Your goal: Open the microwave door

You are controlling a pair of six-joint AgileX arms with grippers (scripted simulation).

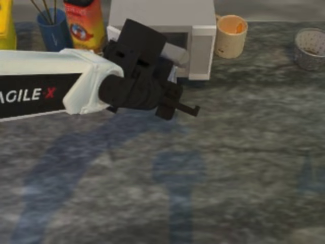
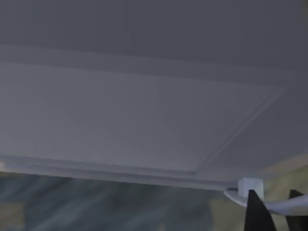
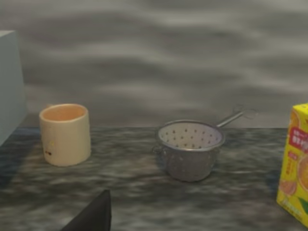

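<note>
**Left gripper at microwave door handle; door partly ajar**

Top view: the microwave (image 1: 167, 20) sits at the far edge of the table (image 1: 228, 168), slightly left of centre. The left arm (image 1: 45, 84) reaches in from the left side, its black wrist covering most of the microwave front. The microwave door (image 1: 172, 51) stands angled out from the body, a strip of it visible beside the plain control panel (image 1: 201, 53); most of the door is hidden under the wrist. The left gripper (image 1: 170, 73) is tucked at the door's free edge, largely hidden from above.

Left wrist view: the door (image 2: 134, 120) fills the picture as a flat grey panel with an inset window. Its pale bar handle (image 2: 269, 202) runs between two dark fingertips (image 2: 255, 211); the jaws sit narrow, one on each side of the handle, apparently closed on it.

Right arm: not seen in the top view. Only a dark corner of the right gripper (image 3: 94, 216) shows in the right wrist view; jaw state cannot be told.

Other items: beige cup (image 1: 231, 35) just right of the microwave, metal colander (image 1: 311, 48) farther right, blue pen holder (image 1: 53, 28) and orange-red box (image 1: 84, 23) left of the microwave, yellow carton (image 3: 296, 163) in the right wrist view.
</note>
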